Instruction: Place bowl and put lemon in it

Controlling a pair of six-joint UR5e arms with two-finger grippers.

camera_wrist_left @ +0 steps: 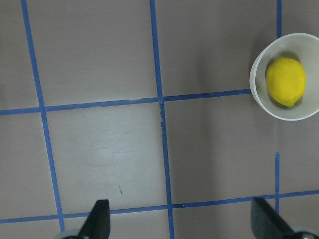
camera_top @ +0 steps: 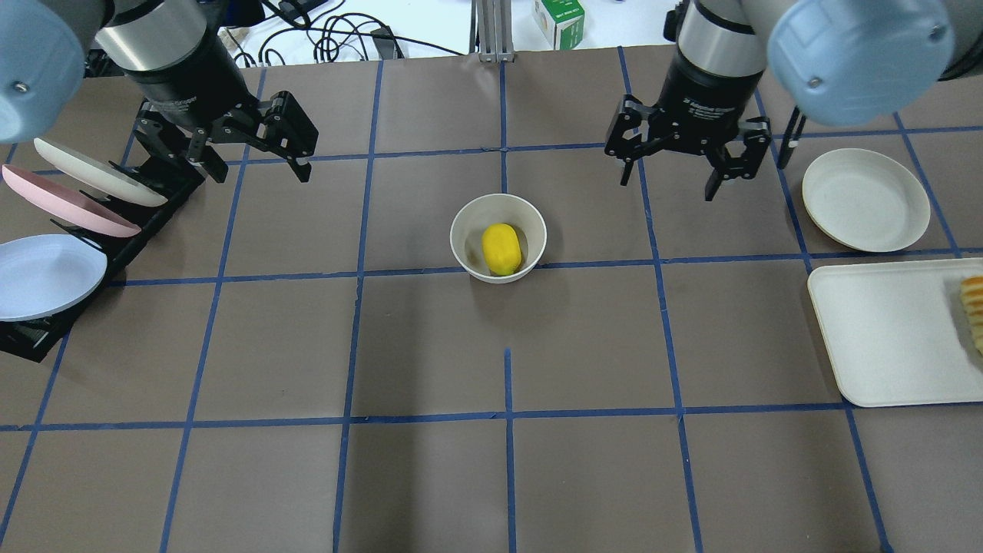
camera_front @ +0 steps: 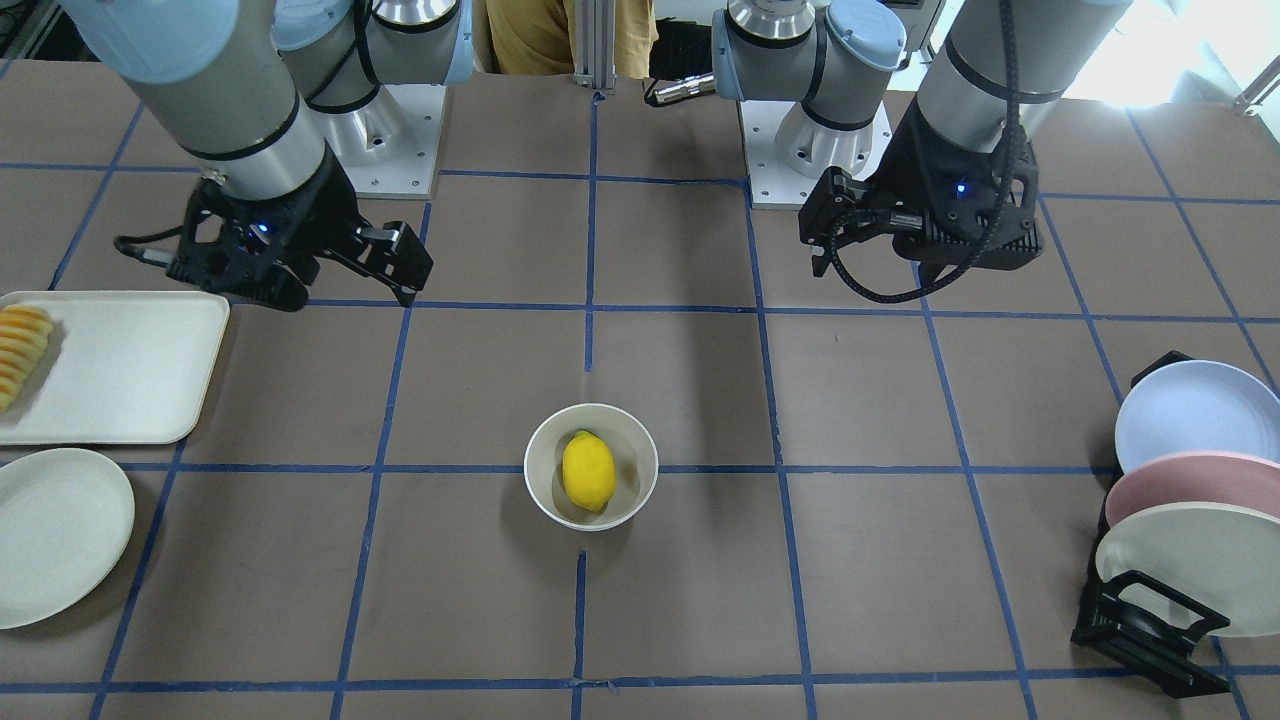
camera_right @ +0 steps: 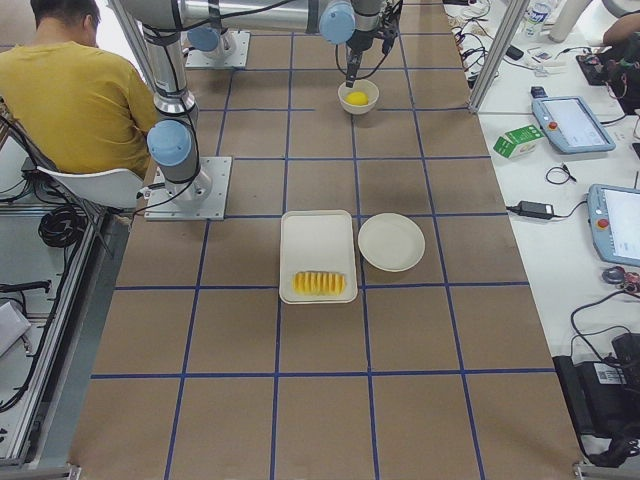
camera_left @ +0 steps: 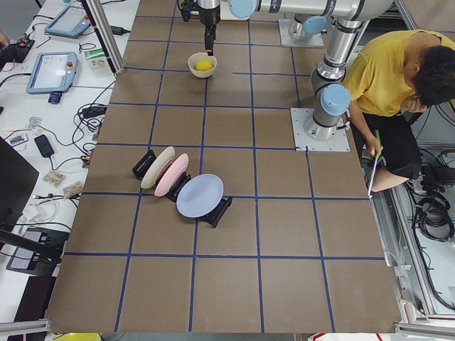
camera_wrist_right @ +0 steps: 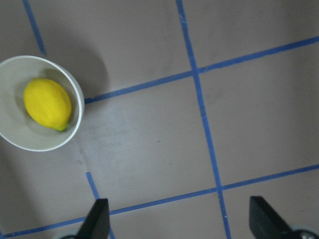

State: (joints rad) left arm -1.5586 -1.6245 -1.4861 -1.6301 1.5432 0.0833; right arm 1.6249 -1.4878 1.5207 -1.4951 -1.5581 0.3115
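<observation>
The off-white bowl (camera_front: 545, 470) (camera_top: 468, 238) stands upright near the table's middle. The yellow lemon (camera_front: 588, 471) (camera_top: 501, 249) lies inside it. My left gripper (camera_top: 257, 165) (camera_front: 822, 225) hangs open and empty above the table, well to the bowl's left and apart from it. My right gripper (camera_top: 666, 184) (camera_front: 350, 280) hangs open and empty to the bowl's right. The left wrist view shows the bowl (camera_wrist_left: 261, 94) with the lemon (camera_wrist_left: 285, 81) at upper right. The right wrist view shows the bowl (camera_wrist_right: 20, 134) with the lemon (camera_wrist_right: 48, 104) at upper left.
A black rack (camera_top: 31, 338) (camera_front: 1150, 640) with three plates stands at the table's left end, close to my left gripper. A white tray (camera_top: 883, 330) (camera_front: 110, 365) with a ridged golden-brown bread roll and an off-white plate (camera_top: 865, 198) lie at the right end.
</observation>
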